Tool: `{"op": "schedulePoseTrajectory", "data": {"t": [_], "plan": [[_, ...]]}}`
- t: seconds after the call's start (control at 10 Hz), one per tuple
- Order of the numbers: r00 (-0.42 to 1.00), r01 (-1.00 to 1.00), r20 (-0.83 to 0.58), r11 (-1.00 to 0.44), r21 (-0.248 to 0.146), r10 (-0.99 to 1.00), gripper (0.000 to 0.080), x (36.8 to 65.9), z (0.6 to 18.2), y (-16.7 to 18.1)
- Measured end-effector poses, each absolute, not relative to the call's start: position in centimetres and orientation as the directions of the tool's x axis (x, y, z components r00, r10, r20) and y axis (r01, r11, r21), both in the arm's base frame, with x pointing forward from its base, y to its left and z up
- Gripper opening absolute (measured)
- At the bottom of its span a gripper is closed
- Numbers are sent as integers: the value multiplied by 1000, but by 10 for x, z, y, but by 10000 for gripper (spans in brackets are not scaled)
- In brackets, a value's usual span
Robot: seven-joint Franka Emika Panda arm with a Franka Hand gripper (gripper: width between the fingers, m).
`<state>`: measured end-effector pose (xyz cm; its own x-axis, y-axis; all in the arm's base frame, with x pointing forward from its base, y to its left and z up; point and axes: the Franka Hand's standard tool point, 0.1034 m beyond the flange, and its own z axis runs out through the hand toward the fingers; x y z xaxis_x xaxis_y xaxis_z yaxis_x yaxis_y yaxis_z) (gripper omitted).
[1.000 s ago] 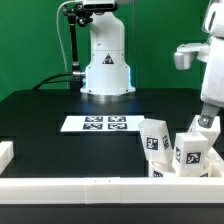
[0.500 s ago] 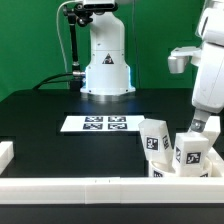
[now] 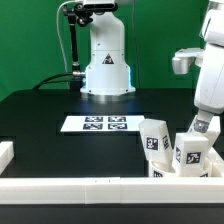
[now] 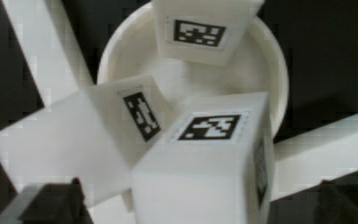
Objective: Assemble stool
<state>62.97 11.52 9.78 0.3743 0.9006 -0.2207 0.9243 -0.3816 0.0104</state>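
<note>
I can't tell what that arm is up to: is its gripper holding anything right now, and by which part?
Nothing is held: the gripper is open above the stool legs.

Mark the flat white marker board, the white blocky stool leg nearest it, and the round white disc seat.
Marker board point(image 3: 93, 124), exterior view, middle of its tagged top.
White blocky stool leg point(image 3: 152, 139), exterior view, its tagged front face.
Round white disc seat point(image 4: 229, 85), wrist view, bare flat face.

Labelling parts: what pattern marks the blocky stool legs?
The white plastic blocky legs carry black-and-white square tags; the wrist view shows them best.
</note>
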Motion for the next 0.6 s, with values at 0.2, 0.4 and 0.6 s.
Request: {"op": "schedulePoseTrajectory", "data": {"t": [0.2, 0.4, 0.6], "plan": [[379, 922, -221, -386, 10, 899, 649, 629, 97, 115], [392, 916, -224, -400, 10, 892, 649, 627, 95, 115], [396, 914, -224, -405, 10, 890, 416, 628, 95, 113]]}}
